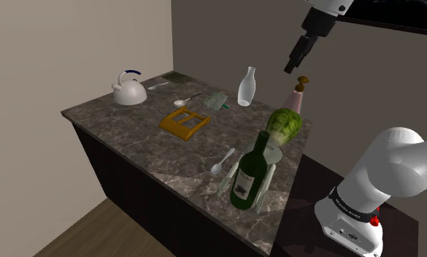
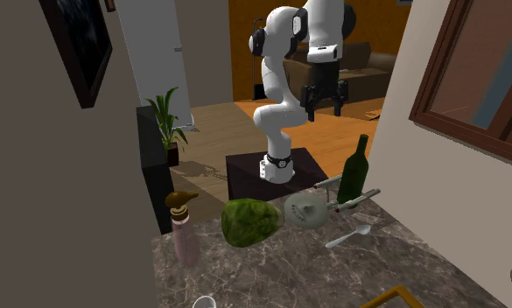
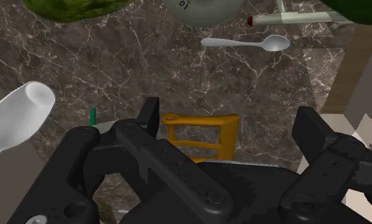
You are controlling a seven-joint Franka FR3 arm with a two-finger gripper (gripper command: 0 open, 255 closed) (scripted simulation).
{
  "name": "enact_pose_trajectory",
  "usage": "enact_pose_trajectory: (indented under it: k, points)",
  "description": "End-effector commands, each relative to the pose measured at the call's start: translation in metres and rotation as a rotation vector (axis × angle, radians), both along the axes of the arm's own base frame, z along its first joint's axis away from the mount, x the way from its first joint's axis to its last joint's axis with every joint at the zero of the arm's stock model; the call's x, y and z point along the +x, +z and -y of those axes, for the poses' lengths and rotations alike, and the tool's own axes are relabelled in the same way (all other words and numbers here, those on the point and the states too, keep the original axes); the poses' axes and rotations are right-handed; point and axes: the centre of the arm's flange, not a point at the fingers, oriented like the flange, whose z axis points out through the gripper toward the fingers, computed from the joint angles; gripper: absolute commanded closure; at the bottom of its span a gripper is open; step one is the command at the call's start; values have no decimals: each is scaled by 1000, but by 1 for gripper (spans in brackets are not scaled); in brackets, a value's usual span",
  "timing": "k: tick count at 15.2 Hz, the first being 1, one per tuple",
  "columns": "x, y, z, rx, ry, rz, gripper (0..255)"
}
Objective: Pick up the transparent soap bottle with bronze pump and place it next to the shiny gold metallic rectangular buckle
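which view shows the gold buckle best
The shoulder view: the whole orange-gold buckle lies unobstructed on the marble counter. In the wrist view the open jaws cover its near side; the second exterior view catches just a corner at its bottom edge.

Before you, a dark brown counter [image 1: 124,139] veined in white marbling carries an orange-gold buckle [image 1: 183,121], a white kettle [image 1: 128,92] with a blue handle, and a pale, glassy white bottle [image 1: 247,87]. Your tool [image 1: 290,68] is all black, on a white arm [image 1: 394,164] with dark joints. Note the pinkish soap bottle [image 1: 297,98] topped by a bronze pump, the mottled green leafy head [image 1: 283,124], a dark green wine bottle [image 1: 249,171] with a pale label, and a white spoon [image 1: 222,161].
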Motion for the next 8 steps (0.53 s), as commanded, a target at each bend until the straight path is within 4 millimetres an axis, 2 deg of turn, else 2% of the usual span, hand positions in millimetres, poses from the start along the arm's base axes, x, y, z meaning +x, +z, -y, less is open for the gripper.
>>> enact_pose_trajectory:
  k: [1, 8]
  points:
    - [0, 0, 0, 0, 0, 0, 0]
    - [43, -16, 85, 22, -81, -57, 0]
